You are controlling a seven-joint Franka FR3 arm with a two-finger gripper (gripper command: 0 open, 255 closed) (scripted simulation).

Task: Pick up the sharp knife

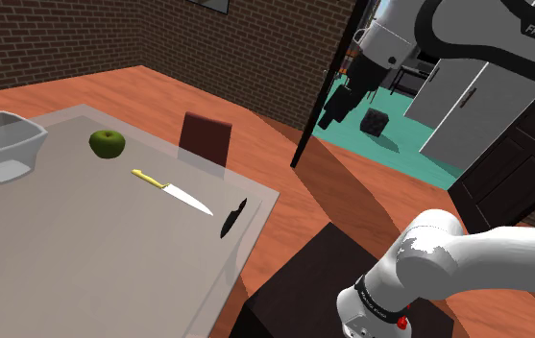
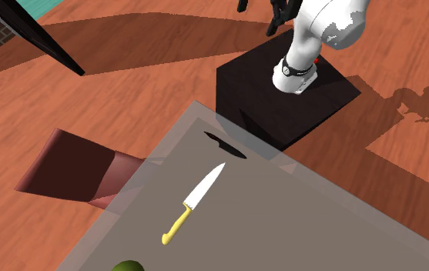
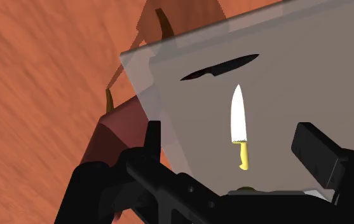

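A grey table [image 1: 83, 259] is set on a reddish wood floor [image 1: 294, 206] before a brick wall [image 1: 83, 38]. In the shoulder view, the gripper [image 1: 330, 117] is raised high in the air past the table's edge. The knife [image 1: 172, 191] is laid flat on the table, well below the hand and well apart from it. A green apple [image 1: 107, 143] and a white bowl [image 1: 11, 154] are placed farther from the hand than the knife. A dark red chair [image 1: 205, 136] is tucked at the table's edge.

In the second exterior view, the yellow handle and white blade are shown, with the tip aimed toward the black stand [image 2: 282, 92]. A second, black knife lies on the table between tip and stand.

In the wrist view, the 2 fingers [image 3: 318, 153] are spread apart and nothing is clasped. The knife is framed between them, far beyond the fingertips and untouched.
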